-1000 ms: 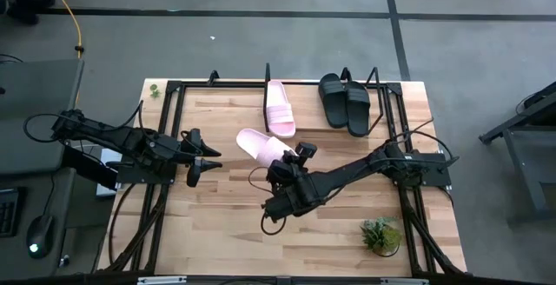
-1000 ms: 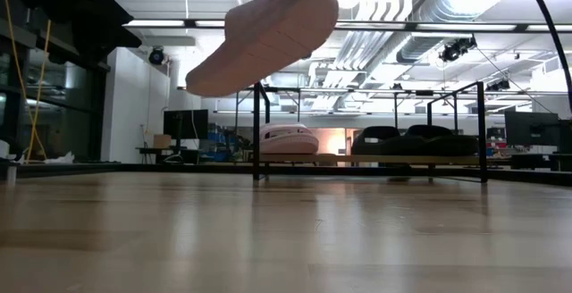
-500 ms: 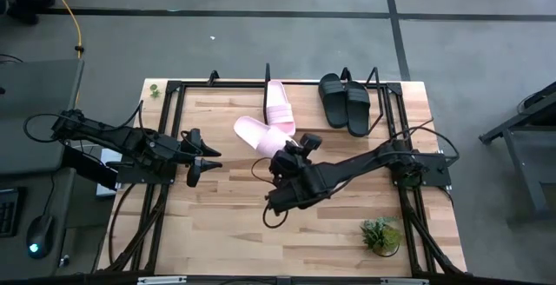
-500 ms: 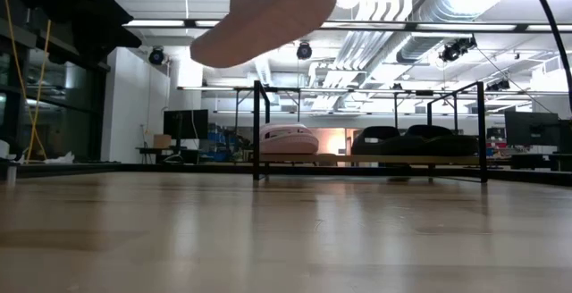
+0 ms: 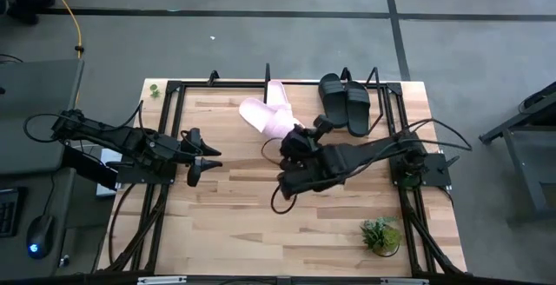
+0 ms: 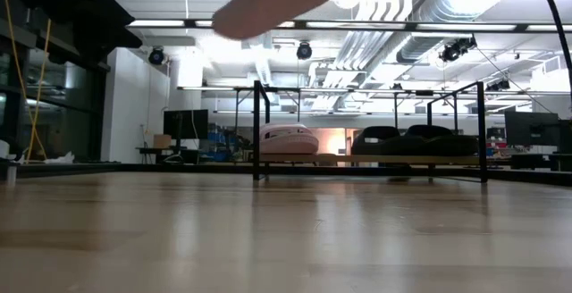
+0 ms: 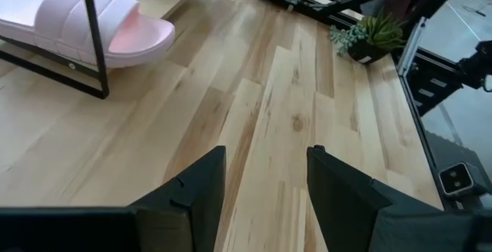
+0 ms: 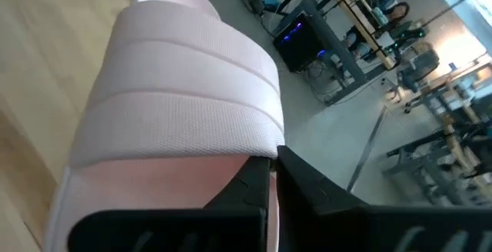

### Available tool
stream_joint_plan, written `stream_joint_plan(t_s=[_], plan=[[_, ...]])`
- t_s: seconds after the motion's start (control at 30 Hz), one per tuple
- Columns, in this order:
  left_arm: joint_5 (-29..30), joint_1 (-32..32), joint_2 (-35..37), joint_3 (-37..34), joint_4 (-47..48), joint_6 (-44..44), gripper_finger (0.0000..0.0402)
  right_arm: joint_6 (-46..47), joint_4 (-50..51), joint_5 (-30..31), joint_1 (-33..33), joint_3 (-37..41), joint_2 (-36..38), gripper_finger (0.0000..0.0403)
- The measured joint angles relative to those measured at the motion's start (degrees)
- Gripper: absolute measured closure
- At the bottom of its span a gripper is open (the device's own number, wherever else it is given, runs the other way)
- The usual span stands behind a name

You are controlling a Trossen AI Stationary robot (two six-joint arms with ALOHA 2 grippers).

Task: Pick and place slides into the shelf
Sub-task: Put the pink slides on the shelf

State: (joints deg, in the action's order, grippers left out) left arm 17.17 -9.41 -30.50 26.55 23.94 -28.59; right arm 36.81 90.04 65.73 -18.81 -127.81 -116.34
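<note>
A: From above, where is the carried pale pink slide sandal [image 5: 263, 115]?
B: It hangs over the far middle of the light wooden table [image 5: 226, 207], partly across the second pale pink slide [image 5: 280, 96] already on the low black rod shelf [image 5: 266, 75]. The right gripper [image 5: 298, 137] is clenched on its near end. The two black slides [image 5: 345, 101] lie side by side on the shelf's right part.

A: And the left gripper [image 5: 207, 159]?
B: It waits near the table's left edge, fingers apart, nothing between them.

A: At table height?
B: The lifted slide's pale sole [image 6: 279, 0] shows at the top, well above the board (the gripper itself is cut off there). Behind it, the shelved pink slide [image 6: 288, 138] and the black pair [image 6: 413, 139] rest on the shelf.

A: Left wrist?
B: Its dark fingers [image 7: 201, 190] stand parted over bare wood; the shelved pink slide [image 7: 88, 20] lies beyond a black rod, a small green potted plant [image 7: 369, 35] farther off.

A: Right wrist?
B: The fingers [image 8: 254, 187] pinch the ribbed strap [image 8: 184, 106] at its edge.
</note>
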Motion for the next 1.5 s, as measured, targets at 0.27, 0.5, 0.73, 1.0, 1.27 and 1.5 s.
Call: stream_joint_plan(t_s=[0.27, 0.5, 0.73, 1.0, 1.27, 1.5], plan=[[0.43, 0.02, 0.00, 0.00, -0.02, -0.17, 0.0234, 3.60, -1.33, 7.96, -0.01, 0.00, 4.72, 0.0403], [0.50, 0.00, 0.00, 0.00, -0.24, -0.19, 0.0234, 2.76, -3.57, 14.07, 2.70, 0.00, 5.63, 0.0403], [0.54, 0.02, 0.00, 0.00, -0.24, -0.19, 0.0234, -1.90, -3.75, 14.54, 9.80, 0.00, 5.63, 0.0403], [0.54, 0.00, 0.00, 0.00, -0.21, -0.14, 0.0234, -5.75, -3.74, 15.41, 15.50, 0.00, 5.63, 0.0403], [0.54, 0.02, 0.00, 0.00, -0.13, -0.17, 0.0234, -4.25, -8.79, 12.94, 14.09, -0.76, 5.56, 0.0403], [0.53, 0.00, 0.00, 0.00, -0.19, -0.19, 0.0234, -3.45, -17.05, 18.02, 13.11, -0.81, 6.73, 0.0403]])
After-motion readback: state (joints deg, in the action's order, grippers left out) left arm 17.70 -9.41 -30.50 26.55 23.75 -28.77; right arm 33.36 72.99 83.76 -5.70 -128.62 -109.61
